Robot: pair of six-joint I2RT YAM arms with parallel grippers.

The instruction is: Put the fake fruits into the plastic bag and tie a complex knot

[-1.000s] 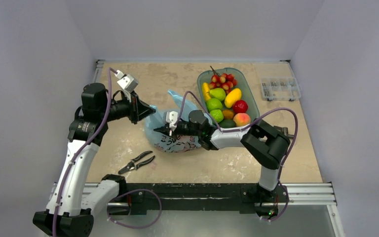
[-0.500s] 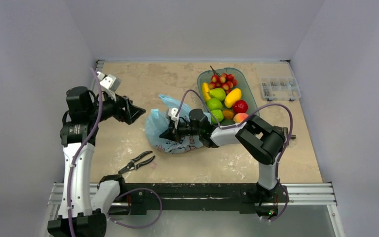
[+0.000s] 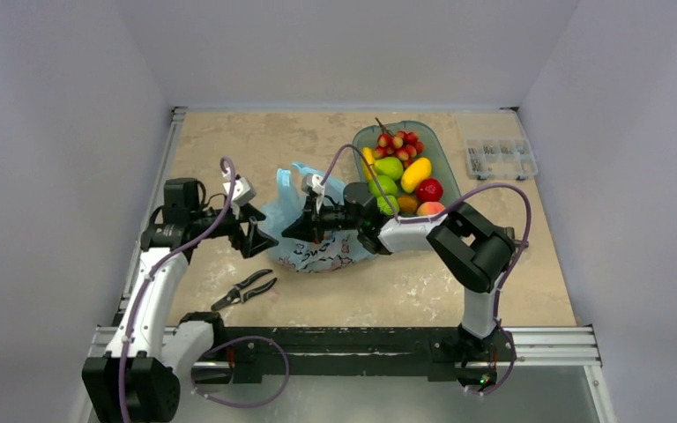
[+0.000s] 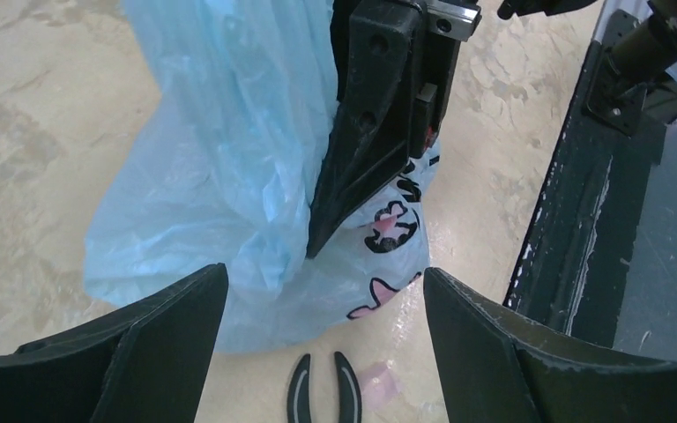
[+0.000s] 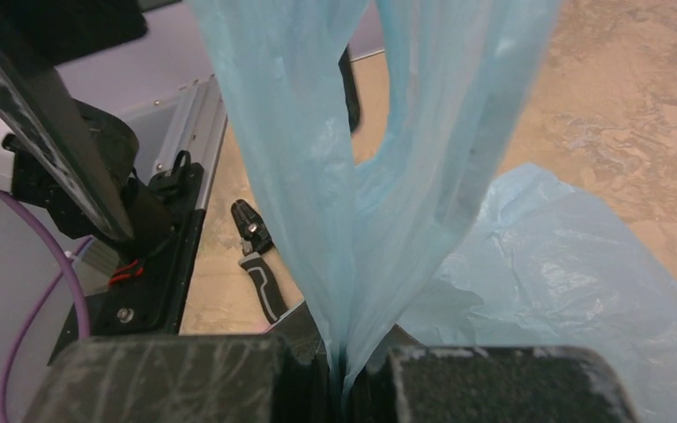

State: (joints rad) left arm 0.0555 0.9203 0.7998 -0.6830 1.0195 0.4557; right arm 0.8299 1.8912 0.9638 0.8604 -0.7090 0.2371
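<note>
The light-blue plastic bag (image 3: pixel 322 251) with pink and black print lies mid-table. My right gripper (image 3: pixel 298 231) is shut on a bunched handle strip of the bag (image 5: pixel 361 176), and the plastic runs down into the closed jaws of that gripper (image 5: pixel 345 366). My left gripper (image 3: pixel 260 240) stands open just left of the bag, and nothing sits between its fingers (image 4: pixel 167 344). The bag (image 4: pixel 229 176) fills the space ahead of the left gripper (image 4: pixel 323 273). The fake fruits (image 3: pixel 403 181) are piled in the teal dish (image 3: pixel 445 163). The knot is out of view.
Black-handled pliers (image 3: pixel 245 288) lie on the table near the left arm, and their handles (image 4: pixel 320 388) show below the bag. A clear parts box (image 3: pixel 500 157) sits at the far right. The black base rail (image 3: pixel 361 339) runs along the near edge.
My left gripper opened, let go of the bag's left edge, swung out left, then came back low beside the bag. The right gripper, still shut, kept its handle strip nearly in place.
</note>
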